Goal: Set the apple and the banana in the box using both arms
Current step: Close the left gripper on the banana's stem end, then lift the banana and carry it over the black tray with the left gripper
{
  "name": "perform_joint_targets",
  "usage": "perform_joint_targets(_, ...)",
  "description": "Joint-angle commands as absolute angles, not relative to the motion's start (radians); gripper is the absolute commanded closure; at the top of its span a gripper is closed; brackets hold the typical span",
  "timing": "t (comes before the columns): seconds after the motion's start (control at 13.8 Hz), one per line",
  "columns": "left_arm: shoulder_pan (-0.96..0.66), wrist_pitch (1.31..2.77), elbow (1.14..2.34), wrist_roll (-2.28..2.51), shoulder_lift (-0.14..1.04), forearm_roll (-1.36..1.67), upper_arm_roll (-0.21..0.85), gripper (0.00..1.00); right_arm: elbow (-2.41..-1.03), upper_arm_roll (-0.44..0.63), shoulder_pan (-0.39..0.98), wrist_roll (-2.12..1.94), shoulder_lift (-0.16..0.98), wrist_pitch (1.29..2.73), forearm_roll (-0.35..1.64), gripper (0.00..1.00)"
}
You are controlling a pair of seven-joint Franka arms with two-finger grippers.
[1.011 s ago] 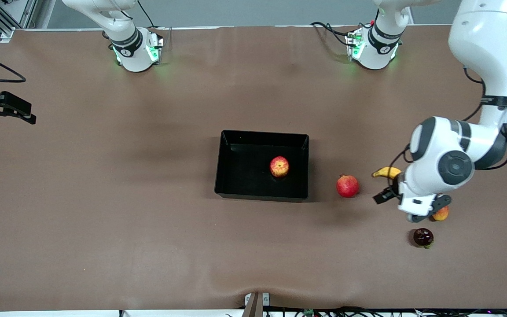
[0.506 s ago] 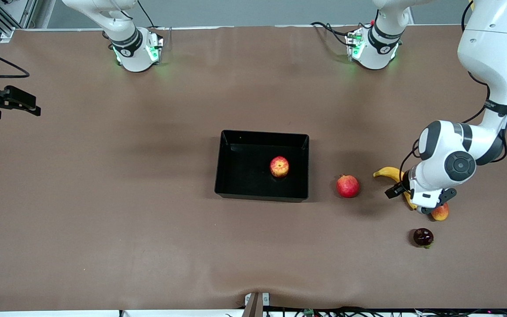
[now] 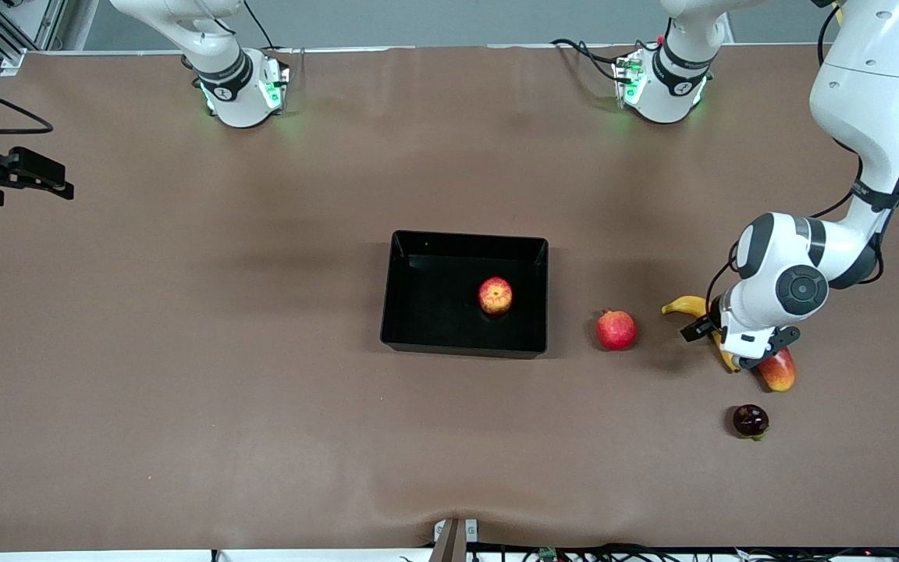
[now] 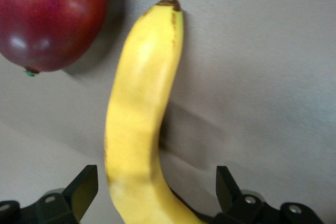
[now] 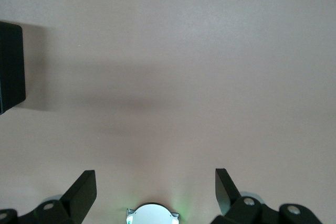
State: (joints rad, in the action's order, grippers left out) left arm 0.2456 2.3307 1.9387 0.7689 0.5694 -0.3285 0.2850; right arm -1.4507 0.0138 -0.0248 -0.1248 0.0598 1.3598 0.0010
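1. Box [image 3: 465,293]: black, shallow, sits mid-table on the brown table [image 3: 262,390]. One corner of it shows at the edge of the right wrist view [image 5: 10,66].
2. Apple [image 3: 495,296]: inside the box, resting on the floor of it, toward the end nearest the left arm. Red with yellow mottling, dimple up.
3. Banana [image 3: 691,307]: on the table, outside the box, toward the left arm's end. One tip pokes out from under the left arm's wrist in the front view; the other end shows too, and only the middle is hidden there. The left wrist view shows it lying flat, curved, dark tip away from the fingers [image 4: 142,119].
4. Left gripper [image 3: 719,343]: down low over the banana. Wrist view: fingers spread wide, one finger [image 4: 84,190] on each side of the banana, not pressing on it. Nothing is gripped.
5. Mango [image 3: 779,370]: red-yellow, on the table just beside the banana, nearer the front camera than the banana's far tip. Partly covered by the left wrist in the front view; in the wrist view [image 4: 50,19] it lies close to the banana's dark tip, small gap between.
6. Pomegranate [image 3: 616,329]: evenly red, small crown, on the table between box and banana, apart from both.
7. Dark round fruit [image 3: 750,420]: nearer the front camera than the mango, well apart from the box.
8. Right gripper [image 3: 20,176]: waits at the right arm's end of the table, over bare tabletop. Wrist view: fingers [image 5: 81,192] apart, nothing between them.
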Motion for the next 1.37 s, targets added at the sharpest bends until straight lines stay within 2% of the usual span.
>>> perform_joint_targets(0.0,0.259,2.345,1.948,0.778,0.566,-0.356,0.296,0.58,-1.436,-0.002,-0.035,-0.138,0.057,1.347,-0.012,0.00)
perform_joint_targets(0.07,0.259,2.344,1.948,0.776,0.566,-0.356,0.296,0.89,-1.436,-0.003,-0.037,-0.138,0.058,1.345,-0.011,0.00)
perform_joint_targets(0.14,0.258,2.338,1.948,0.775,0.561,-0.356,0.296,1.00,-1.436,-0.003,-0.035,-0.138,0.058,1.344,-0.011,0.00)
perform_joint_targets(0.36,0.256,2.333,1.948,0.746,0.532,-0.357,0.298,1.00,-1.436,-0.002,-0.037,-0.138,0.058,1.341,-0.012,0.00)
perform_joint_targets(0.65,0.247,2.235,1.925,0.690,0.430,-0.356,0.324,1.00,-1.436,0.002,-0.040,-0.137,0.060,1.336,-0.014,0.00)
perform_joint_targets(0.79,0.245,2.183,1.905,0.695,0.387,-0.356,0.391,1.00,-1.437,0.003,-0.038,-0.132,0.060,1.324,-0.012,0.00)
perform_joint_targets(1.08,0.226,2.040,1.795,0.745,0.400,-0.344,0.576,1.00,-1.445,0.002,-0.035,-0.126,0.060,1.328,-0.006,0.00)
perform_joint_targets(1.3,0.094,2.033,1.766,0.750,0.417,-0.354,0.598,1.00,-1.447,0.002,-0.037,-0.127,0.064,1.330,0.000,0.00)
